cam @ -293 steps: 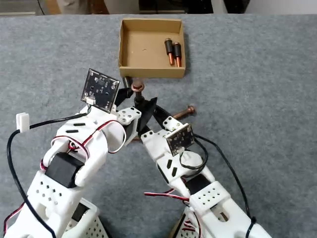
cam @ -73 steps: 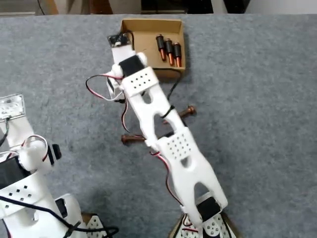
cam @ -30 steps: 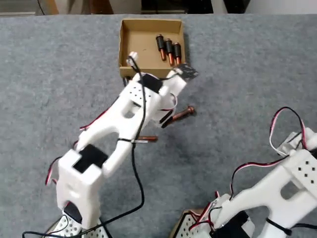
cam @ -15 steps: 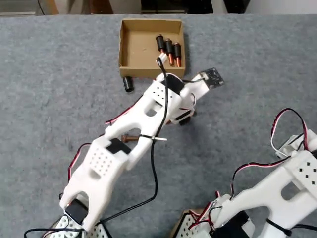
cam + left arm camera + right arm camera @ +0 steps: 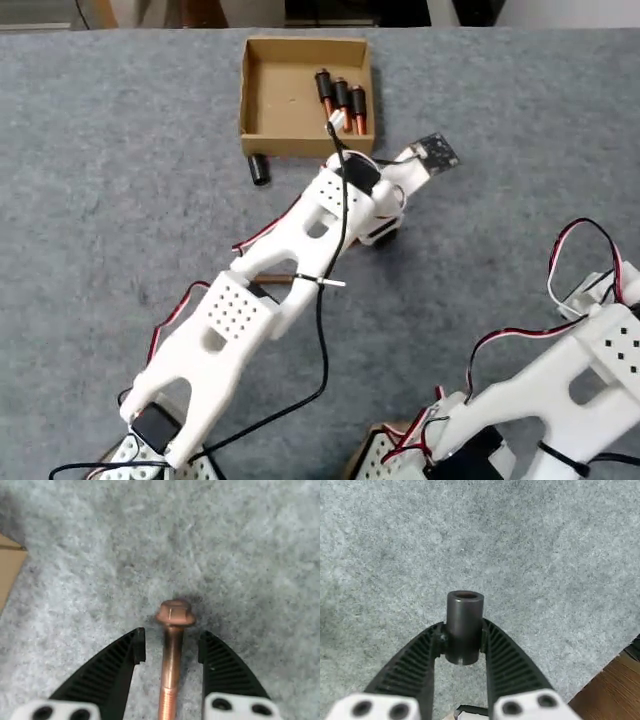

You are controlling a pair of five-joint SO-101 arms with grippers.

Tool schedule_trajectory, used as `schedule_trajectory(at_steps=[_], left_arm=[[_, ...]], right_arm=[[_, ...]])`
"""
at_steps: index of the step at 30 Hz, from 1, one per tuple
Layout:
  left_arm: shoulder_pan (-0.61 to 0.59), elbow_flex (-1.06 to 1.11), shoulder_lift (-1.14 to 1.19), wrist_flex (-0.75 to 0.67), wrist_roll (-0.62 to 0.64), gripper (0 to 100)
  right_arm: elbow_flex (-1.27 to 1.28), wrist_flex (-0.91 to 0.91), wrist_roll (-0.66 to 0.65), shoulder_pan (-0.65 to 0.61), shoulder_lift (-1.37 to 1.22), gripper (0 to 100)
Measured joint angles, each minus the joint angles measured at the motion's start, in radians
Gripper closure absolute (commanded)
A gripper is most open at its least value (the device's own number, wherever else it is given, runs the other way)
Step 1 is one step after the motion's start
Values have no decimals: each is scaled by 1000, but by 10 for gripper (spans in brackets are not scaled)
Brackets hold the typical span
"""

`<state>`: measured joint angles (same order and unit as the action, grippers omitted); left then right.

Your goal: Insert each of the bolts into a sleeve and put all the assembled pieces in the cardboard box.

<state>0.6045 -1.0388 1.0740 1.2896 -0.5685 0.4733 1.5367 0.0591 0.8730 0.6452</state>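
Over grey felt [image 5: 250,540], left jaws gape around bolt [image 5: 172,650], right jaws clamp sleeve [image 5: 464,625].

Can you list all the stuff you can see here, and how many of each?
table: one, grey, under everything.
cardboard box: one, brown, far side of the table.
assembled pieces: three, black and copper, inside the box.
loose sleeve: one, black, on the table beside the box.
held sleeve: one, black, in the right end effector.
first bolt: one, copper, between the left end effector's fingers.
second bolt: one, copper, partly under the left arm.
left end effector: one, black, open.
right end effector: one, black, shut on the held sleeve.
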Motion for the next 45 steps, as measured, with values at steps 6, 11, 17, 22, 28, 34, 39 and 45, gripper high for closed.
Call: schedule_trajectory(at_steps=[6,11,17,22,28,34,39,45], left_arm=[[0,-26,9,54,6,826],[0,-38,11,123,-12,939],[20,-38,11,192,-69,983],[21,-61,12,244,-69,982],[18,-216,18,434,-66,983],[-34,-325,-87,457,130,983],[-135,-278,-261,457,269,983],[-218,-12,-634,457,285,982]], right_arm=[[0,0,0,0,0,997],[0,-21,0,0,0,997],[0,-21,0,0,0,997],[0,-21,0,0,0,997],[0,-21,0,0,0,997],[0,-21,0,-74,0,996],[3,-31,0,-299,0,996],[41,-152,0,-620,0,996]])
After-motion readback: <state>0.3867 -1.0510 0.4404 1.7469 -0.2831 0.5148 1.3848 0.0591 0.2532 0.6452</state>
